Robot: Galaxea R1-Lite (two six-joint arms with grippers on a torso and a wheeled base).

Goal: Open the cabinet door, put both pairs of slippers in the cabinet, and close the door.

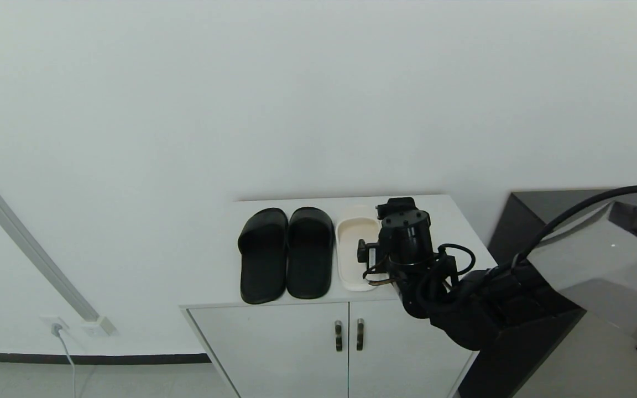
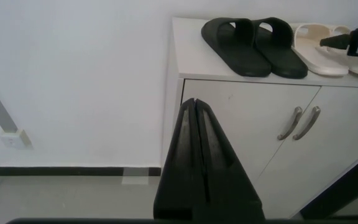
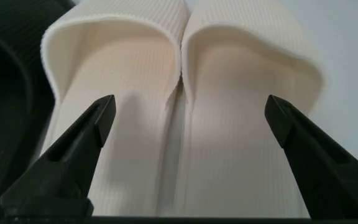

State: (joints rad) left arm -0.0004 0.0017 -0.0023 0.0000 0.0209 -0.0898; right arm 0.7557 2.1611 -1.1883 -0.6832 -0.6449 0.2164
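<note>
A pair of black slippers (image 1: 285, 254) (image 2: 253, 43) lies on top of the white cabinet (image 1: 451, 221), with a pair of cream slippers (image 1: 351, 249) (image 3: 185, 74) to its right. Both cabinet doors (image 1: 274, 348) are closed, their two handles (image 1: 349, 335) (image 2: 300, 122) meeting at the middle. My right gripper (image 3: 191, 115) is open just above the cream pair, one finger on each outer side, touching nothing. My right wrist (image 1: 407, 243) hides the right cream slipper in the head view. My left gripper (image 2: 194, 102) is shut and empty, low and off the cabinet's front left.
A dark unit (image 1: 523, 221) stands close against the cabinet's right side. On the left wall, a slanted cable duct (image 1: 20, 237) runs down to a socket with a plug (image 1: 56, 329). Open floor lies left of the cabinet.
</note>
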